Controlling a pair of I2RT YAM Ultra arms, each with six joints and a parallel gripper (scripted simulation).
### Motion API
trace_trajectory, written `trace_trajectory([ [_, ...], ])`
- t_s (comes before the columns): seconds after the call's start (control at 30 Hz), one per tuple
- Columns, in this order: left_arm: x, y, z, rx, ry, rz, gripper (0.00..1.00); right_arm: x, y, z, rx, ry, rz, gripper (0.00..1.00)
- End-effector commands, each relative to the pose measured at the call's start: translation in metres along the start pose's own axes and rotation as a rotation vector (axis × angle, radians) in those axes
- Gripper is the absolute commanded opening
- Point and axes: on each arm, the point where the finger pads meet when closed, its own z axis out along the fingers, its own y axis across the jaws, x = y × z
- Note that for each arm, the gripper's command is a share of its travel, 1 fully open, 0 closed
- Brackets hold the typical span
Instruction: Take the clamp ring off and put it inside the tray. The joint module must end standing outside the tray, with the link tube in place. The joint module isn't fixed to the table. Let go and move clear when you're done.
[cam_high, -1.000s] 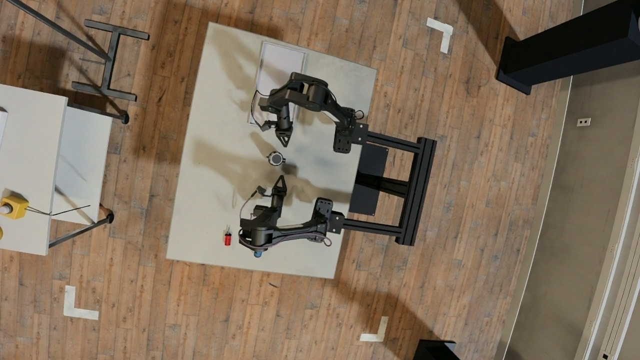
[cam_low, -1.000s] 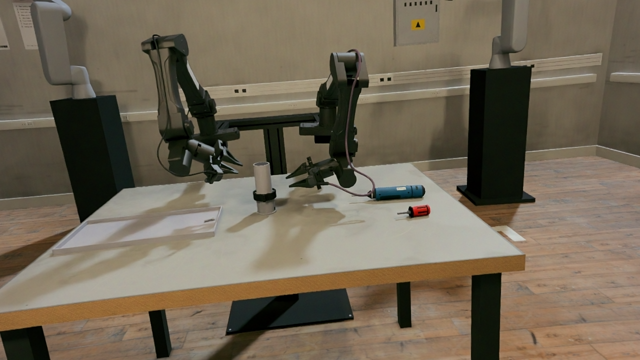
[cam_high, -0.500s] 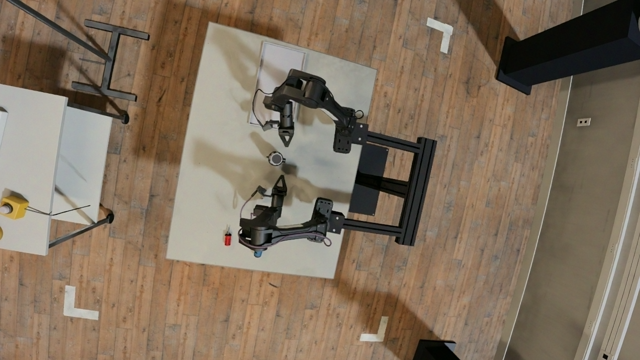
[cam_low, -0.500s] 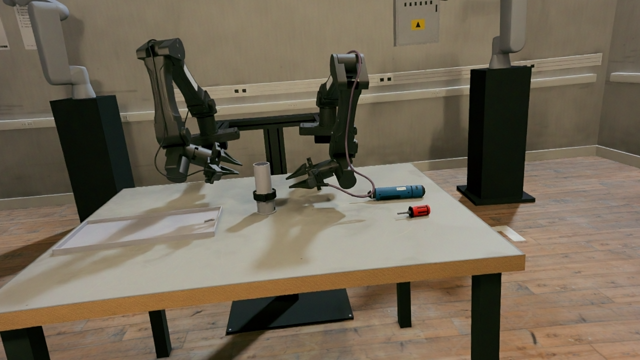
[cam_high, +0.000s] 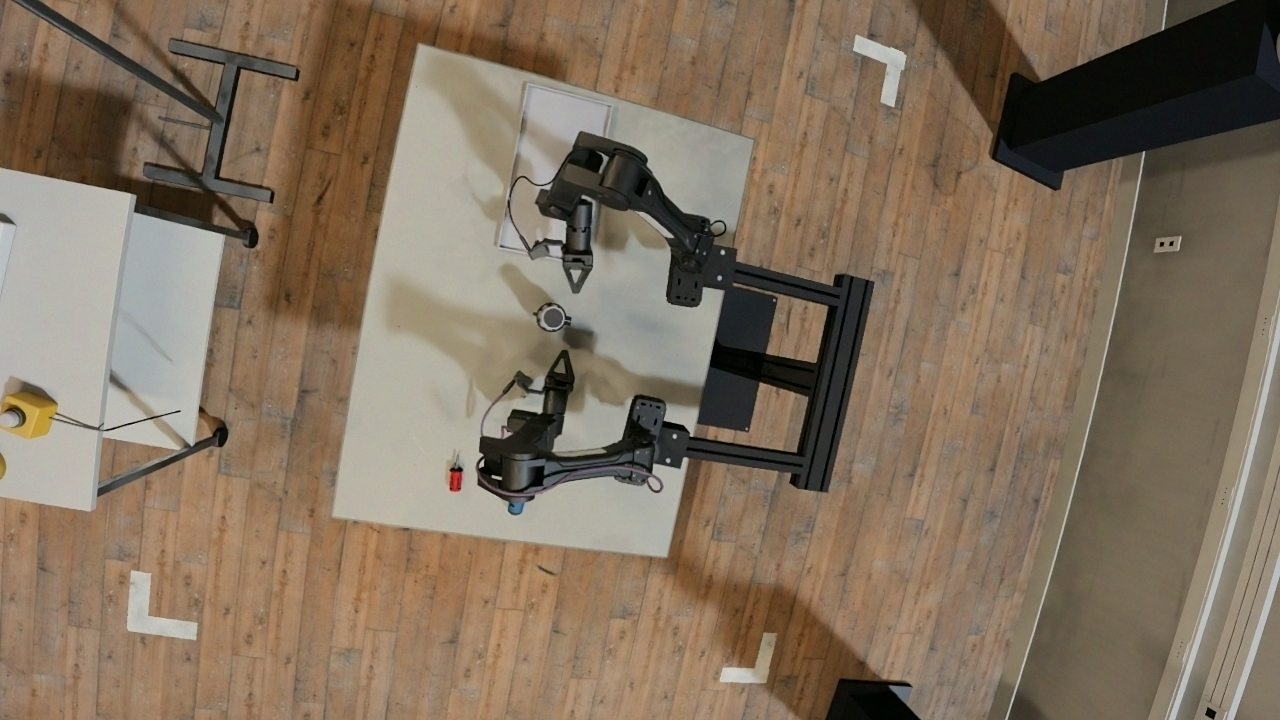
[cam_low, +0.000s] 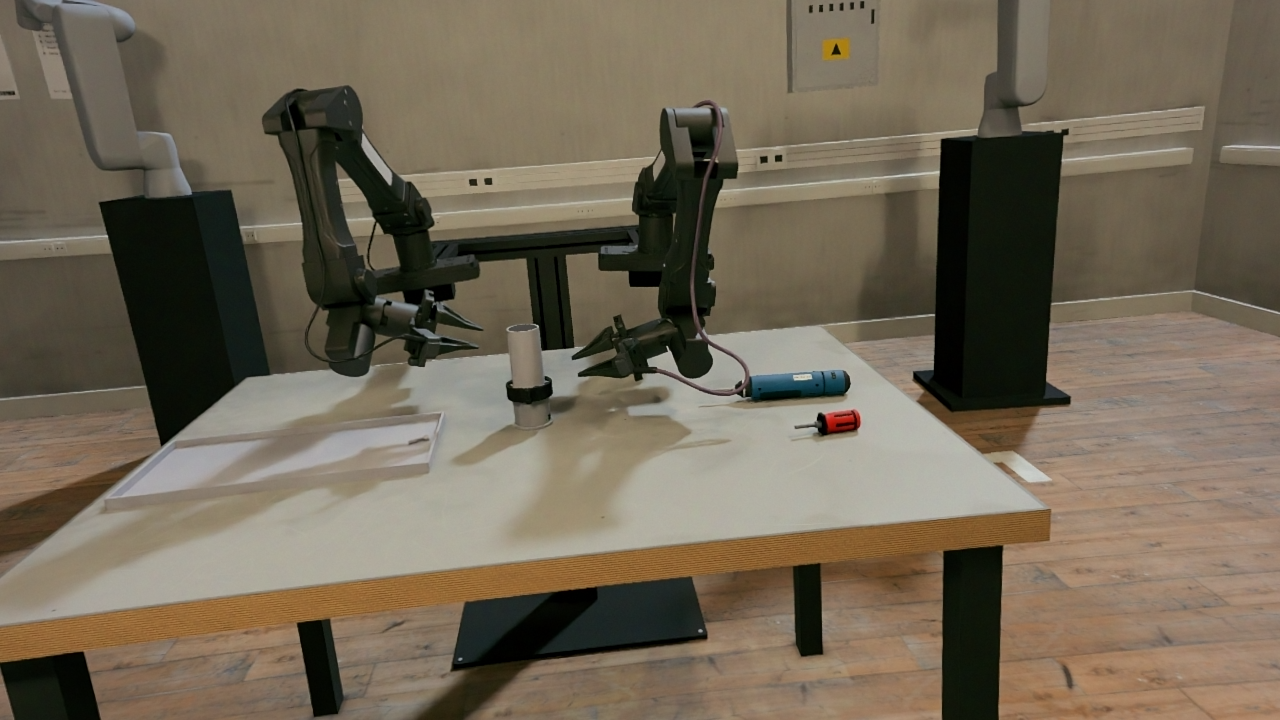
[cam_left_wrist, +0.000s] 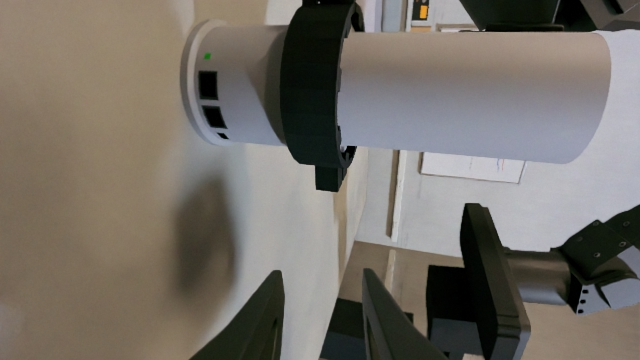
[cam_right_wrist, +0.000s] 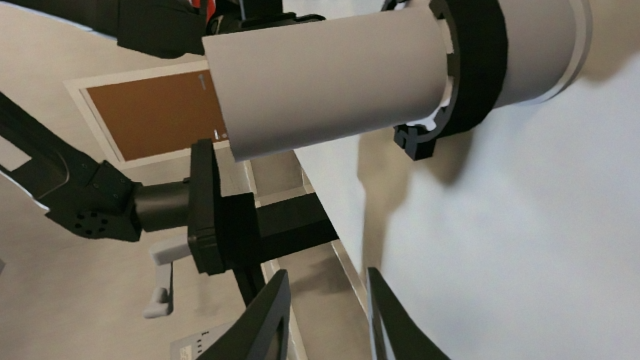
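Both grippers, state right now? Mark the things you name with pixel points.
Left gripper (cam_high: 563, 352) (cam_low: 576, 366) (cam_left_wrist: 322, 272): partly open, holding nothing.
Right gripper (cam_high: 576, 291) (cam_low: 479, 338) (cam_right_wrist: 327, 270): partly open, holding nothing.

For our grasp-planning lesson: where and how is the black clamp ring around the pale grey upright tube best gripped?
Probably by the small black lug on the robot-base side, approached level from beside it. It juts out like a block, while the tube rises through the clamp ring, obstructing a grip from above.
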Motion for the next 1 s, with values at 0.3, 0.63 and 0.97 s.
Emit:
trace_trajectory([
  [0.3,-0.015,-0.006,-0.001,0.002,-0.006,0.049,0.3,-0.012,0.003,-0.004,-0.033,-0.034,-0.059,0.3],
  [0.63,-0.015,-0.006,-0.001,0.002,-0.006,0.049,0.3,-0.02,0.004,-0.009,-0.013,-0.057,-0.101,0.3],
  [0.97,-0.015,-0.006,-0.001,0.002,-0.006,0.049,0.3,-0.02,0.003,-0.008,-0.015,-0.056,-0.094,0.3],
])
